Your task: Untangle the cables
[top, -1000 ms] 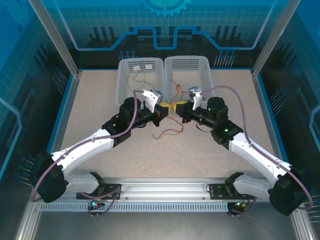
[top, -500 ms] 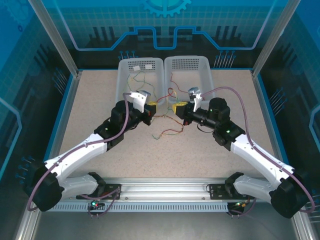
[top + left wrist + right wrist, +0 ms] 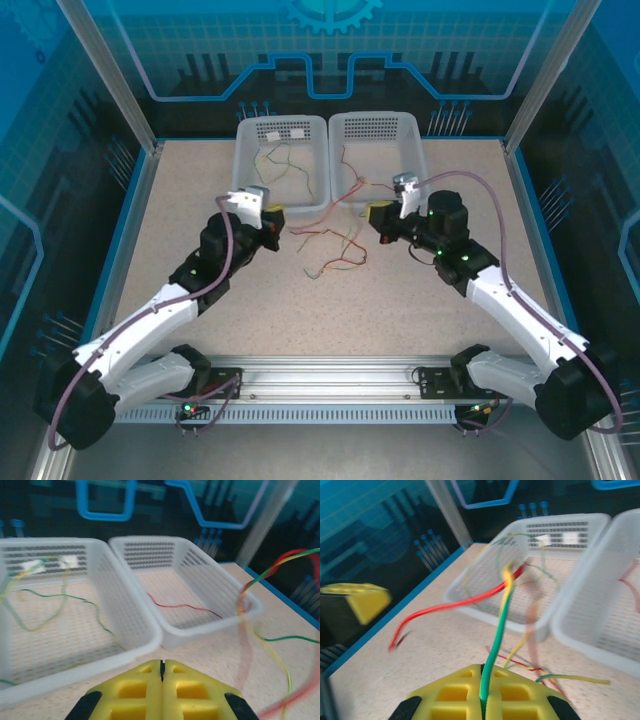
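Right tool [image 3: 482,690] clamps thin green-yellow wavy cable [image 3: 496,630]; left tool [image 3: 161,680] closed, apparently empty. Risk: one-sided pull drags tangle [image 3: 335,250] ahead, not separating it.

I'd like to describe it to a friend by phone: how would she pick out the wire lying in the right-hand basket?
At the far edge of the table, a left basket and a right basket stand side by side, both white. On the right basket's floor lies a thin, wavy red wire; the left basket holds a green wire and a yellow wire instead.
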